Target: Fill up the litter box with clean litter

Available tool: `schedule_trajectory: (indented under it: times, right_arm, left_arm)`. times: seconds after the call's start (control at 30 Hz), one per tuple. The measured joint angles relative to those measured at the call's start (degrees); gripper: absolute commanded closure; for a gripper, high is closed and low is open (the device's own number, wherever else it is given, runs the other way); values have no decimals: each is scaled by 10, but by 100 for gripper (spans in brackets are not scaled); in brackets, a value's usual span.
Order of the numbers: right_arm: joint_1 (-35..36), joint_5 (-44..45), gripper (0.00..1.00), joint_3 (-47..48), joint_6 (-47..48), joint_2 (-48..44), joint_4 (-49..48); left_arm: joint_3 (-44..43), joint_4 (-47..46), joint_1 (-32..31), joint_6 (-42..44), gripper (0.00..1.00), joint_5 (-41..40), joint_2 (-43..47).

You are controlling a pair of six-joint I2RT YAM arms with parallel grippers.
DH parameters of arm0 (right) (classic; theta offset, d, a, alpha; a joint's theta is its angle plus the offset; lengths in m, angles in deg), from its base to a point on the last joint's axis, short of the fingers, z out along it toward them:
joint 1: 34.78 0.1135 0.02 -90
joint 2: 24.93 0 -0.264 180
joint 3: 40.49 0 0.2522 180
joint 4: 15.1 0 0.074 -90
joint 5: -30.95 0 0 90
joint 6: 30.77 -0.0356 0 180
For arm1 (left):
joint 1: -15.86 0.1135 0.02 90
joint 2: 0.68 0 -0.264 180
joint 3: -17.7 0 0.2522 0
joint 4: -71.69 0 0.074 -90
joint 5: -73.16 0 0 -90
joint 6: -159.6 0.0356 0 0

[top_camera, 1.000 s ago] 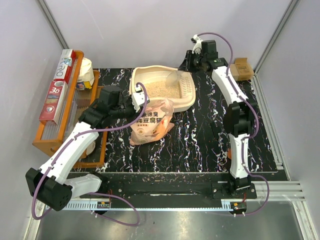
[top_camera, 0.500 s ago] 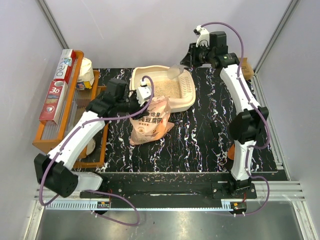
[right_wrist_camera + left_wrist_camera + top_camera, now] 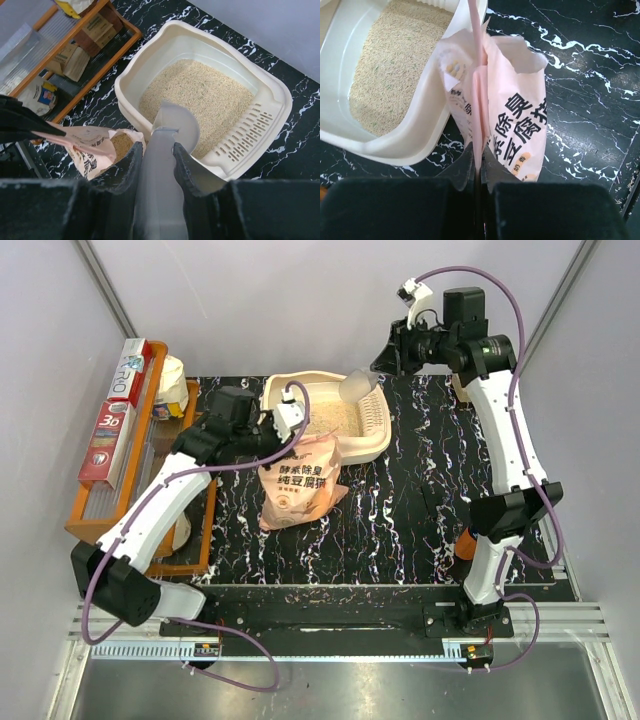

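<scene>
- Marbled worktop [image 3: 400,520] from above: litter box [image 3: 376,445] at the far edge, clean litter [image 3: 325,420] inside, bag [image 3: 300,490] against it.
- Left wrist: left pincer [image 3: 477,162] pinches the bag's top seam, likely holding it upright.
- Right wrist: right pincer [image 3: 157,155] clamps a scoop [image 3: 176,125] over the litter, probably for ladling.

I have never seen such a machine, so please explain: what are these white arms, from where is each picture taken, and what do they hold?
These are two robot arms bolted at the table's near edge. One picture looks down from above and behind them; the other two come from a camera on each wrist, so its own black fingers show at the bottom. On the black marbled table stand a cream litter box with pale litter inside, a pink bag and, at the left, an orange wooden shelf rack. The left gripper pinches the bag's top edge. The right gripper holds a grey scoop above the box.
</scene>
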Motion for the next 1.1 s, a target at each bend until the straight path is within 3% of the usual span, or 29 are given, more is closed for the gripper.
schedule_trajectory:
  times: [0.3,0.67,0.93,0.97,1.0,1.1]
  right_arm:
    - [0,-64,100,97,31,9,140]
    - [17,-111,100,35,33,14,206]
    - [71,-106,100,31,55,61,223]
    - [82,-100,100,29,56,67,222]
    - [90,-95,100,28,57,73,222]
    - [107,-84,100,25,57,83,221]
  left_arm:
    - [92,-39,7,-38,100,-37,132]
    - [110,-57,12,-61,100,-49,144]
    - [118,-61,13,-61,100,-47,152]
    - [118,-61,13,-58,98,-44,152]
    - [118,-60,13,-56,85,-42,152]
    - [113,-51,13,-37,68,-32,145]
